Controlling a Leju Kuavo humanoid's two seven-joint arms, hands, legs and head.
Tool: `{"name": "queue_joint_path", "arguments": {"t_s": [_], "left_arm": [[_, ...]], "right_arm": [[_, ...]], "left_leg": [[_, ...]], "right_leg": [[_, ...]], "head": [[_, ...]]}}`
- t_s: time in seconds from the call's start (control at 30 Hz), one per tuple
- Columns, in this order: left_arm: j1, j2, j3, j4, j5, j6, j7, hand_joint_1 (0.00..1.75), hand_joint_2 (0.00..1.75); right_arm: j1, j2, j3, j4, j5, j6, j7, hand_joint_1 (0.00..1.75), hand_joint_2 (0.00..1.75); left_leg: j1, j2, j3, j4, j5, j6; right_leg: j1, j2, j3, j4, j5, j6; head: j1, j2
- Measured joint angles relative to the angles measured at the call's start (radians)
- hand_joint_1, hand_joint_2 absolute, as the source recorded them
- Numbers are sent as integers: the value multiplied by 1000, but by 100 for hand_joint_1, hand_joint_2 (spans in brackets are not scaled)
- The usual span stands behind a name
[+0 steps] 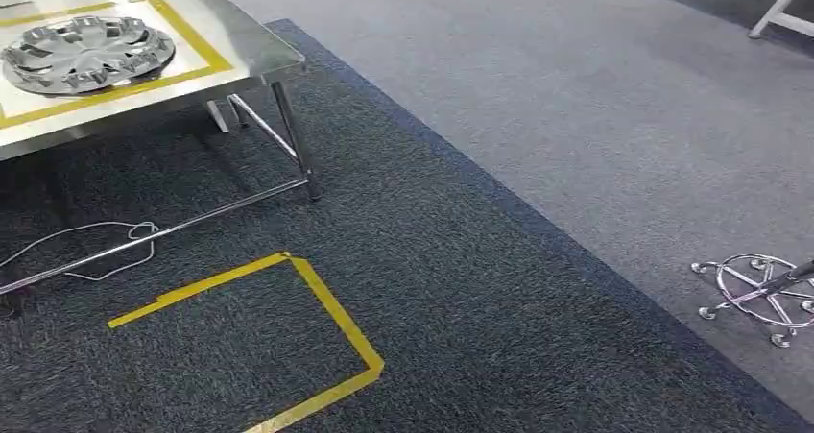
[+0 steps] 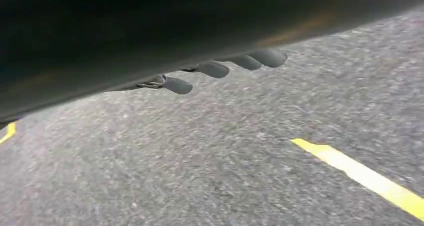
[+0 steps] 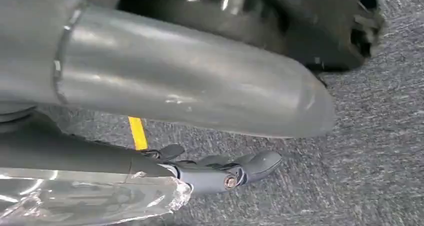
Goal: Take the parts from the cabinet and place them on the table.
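**Both robot hands low over carpet**

The left robot hand [image 2: 225, 68] shows only fingertips; its state is unclear. The right robot hand [image 3: 220, 171] hangs loosely curled, empty. One hubcap [image 1: 86, 54] lies on the counter [image 1: 245, 54], near its corner; open carpet [image 1: 538, 164] beyond.

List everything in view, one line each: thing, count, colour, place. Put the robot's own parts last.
table: one, shiny steel, far left in the head view, yellow tape border on its top.
hubcap: one, silver, lying on the table inside the tape border.
cable: one, white, looped on the carpet under the table.
tape outline: one, yellow, on the dark carpet in front of the table.
chair base: one, chrome with castors, at the right edge on the lighter carpet.
left hand: one, dark fingertips over the carpet.
right hand: one, grey, over the carpet beside clear plastic wrap.
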Motion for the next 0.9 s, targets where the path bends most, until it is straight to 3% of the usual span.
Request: {"name": "queue_joint_path", "arguments": {"t_s": [0.07, 0.1, 0.13, 0.17, 0.2, 0.23, 0.27, 0.3, 0.37, 0.43, 0.47, 0.5, 0.53, 0.6, 0.63, 0.67, 0.7, 0.73, 0.77, 0.8, 0.83, 0.87, 0.9], "left_arm": [[7, -5, 13, -3, 0, 0, 3, 0, 0], [8, -7, 20, -7, -1, 0, 5, 0, 0], [9, -8, 23, -8, -5, -1, 7, 0, 0], [9, -9, 27, -10, -11, -2, 8, 0, 0], [9, -10, 32, -14, -20, -6, 10, 0, 0], [9, -13, 36, -18, -32, -11, 15, 0, 0], [10, -16, 43, -23, -46, -17, 17, 0, 0], [11, -19, 52, -27, -56, -21, 18, 0, 0], [14, -24, 64, -34, -73, -25, 21, 0, 0], [13, -32, 75, -45, -83, -29, 23, 0, 0], [15, -33, 78, -51, -84, -31, 24, 0, 0], [16, -33, 80, -52, -85, -31, 24, 0, 0], [16, -36, 82, -53, -85, -31, 24, 0, 0], [21, -37, 92, -54, -95, -35, 27, 0, 0], [24, -37, 98, -55, -104, -37, 29, 0, 0], [27, -40, 103, -57, -108, -39, 31, 0, 0], [28, -40, 105, -59, -111, -39, 32, 0, 0], [28, -42, 109, -61, -118, -37, 33, 0, 0], [27, -42, 113, -64, -128, -33, 32, 0, 0], [25, -44, 120, -65, -138, -29, 31, 0, 0], [26, -47, 128, -65, -145, -27, 29, 0, 0], [24, -48, 134, -65, -149, -26, 25, 0, 0], [21, -51, 138, -66, -153, -24, 21, 0, 0]], "right_arm": [[-10, 0, 0, 4, 2, 1, -4, 0, 0], [-10, 0, 0, 6, 3, 1, -5, 0, 0], [-8, 0, 0, 7, 4, 1, -5, 0, 0], [-6, 0, 0, 8, 5, 1, -5, 0, 0], [-5, 0, 0, 11, 7, 1, -6, 0, 0], [-6, 0, 0, 14, 8, 1, -7, 0, 0], [-8, 0, 0, 15, 10, 1, -8, 0, 0], [-13, 0, 0, 16, 10, 1, -9, 0, 0], [-20, 0, 0, 19, 11, 4, -12, 0, 0], [-16, 0, -1, 26, 11, 4, -13, 0, 0], [-14, 0, -2, 27, 11, 4, -13, 0, 0], [-14, 0, -3, 28, 11, 4, -14, 0, 0], [-16, 0, -4, 30, 12, 4, -14, 0, 0], [-22, 1, -4, 32, 12, 7, -14, 0, 0], [-22, 1, -4, 33, 12, 7, -14, 0, 0], [-22, 1, -4, 35, 12, 7, -14, 0, 0], [-21, 1, -5, 38, 12, 8, -14, 0, 0], [-21, 1, -5, 40, 13, 8, -14, 0, 0], [-22, 2, -5, 41, 13, 9, -14, 0, 0], [-23, 3, -5, 42, 13, 11, -14, 0, 0], [-28, 4, -5, 43, 13, 11, -14, 0, 0], [-30, 5, -5, 45, 13, 11, -16, 0, 0], [-28, 5, -5, 47, 13, 13, -16, 0, 0]], "left_leg": [[-2, 34, 0, 0, -2, 3], [-3, 47, 0, 0, -3, 3], [-3, 55, 0, 0, -4, 3], [-3, 62, 1, 0, -5, 2], [-3, 71, 2, 1, -6, 0], [-2, 81, 5, 1, -8, -3], [-2, 91, 9, 1, -10, -6], [-8, 100, 14, 2, -15, -13], [-10, 112, 18, 3, -19, -27], [-3, 130, 30, 0, -21, -38], [2, 125, 30, 4, -29, -46], [3, 81, 25, 25, -49, -50], [3, 49, 0, 83, -91, -50], [3, 25, -78, 249, -166, -51], [2, 23, -107, 301, -176, -50], [2, 22, -115, 309, -160, -49], [2, 21, -108, 279, -124, -45], [2, 14, -81, 211, -72, -40], [2, -2, -46, 124, -20, -35], [4, -55, -19, 53, 11, -31], [5, -71, -7, 20, 5, -25], [4, -59, -5, 16, -3, -31], [1, -55, -6, 15, -4, -29]], "right_leg": [[-3, -8, -80, 157, -70, 8], [-4, -9, -99, 196, -77, 11], [-6, -9, -100, 198, -70, 12], [-7, -10, -93, 185, -55, 13], [-9, -14, -67, 137, -22, 15], [-10, -26, -22, 53, 20, 15], [-11, -51, 31, -40, 56, 15], [-7, -95, 62, -105, 54, 11], [-5, -70, 64, -106, 61, -2], [2, -54, 59, -107, 59, -14], [-6, -43, 80, -115, 67, -23], [-6, -37, 77, -116, 68, -25], [-6, -29, 77, -116, 72, -32], [-4, -1, 76, -116, 72, -36], [-3, 13, 77, -115, 72, -36], [-1, 28, 79, -115, 71, -37], [0, 42, 81, -115, 71, -37], [0, 57, 84, -115, 71, -37], [0, 72, 87, -115, 70, -36], [-2, 82, 83, -115, 69, -34], [6, 95, 80, -105, 65, -28], [2, 107, 71, -106, 67, -23], [-1, 117, 65, -109, 69, -16]], "head": [[-2, 0], [-2, 0], [-2, 0], [-2, 0], [-2, 0], [-2, 0], [-2, 0], [0, 0], [-11, 0], [-9, 0], [-8, 0], [-13, 0], [-16, 0], [-18, 0], [-18, 0], [-17, 0], [-18, 0], [-17, 0], [-18, 0], [-18, 0], [-18, 0], [-18, 0], [-16, 0]]}}
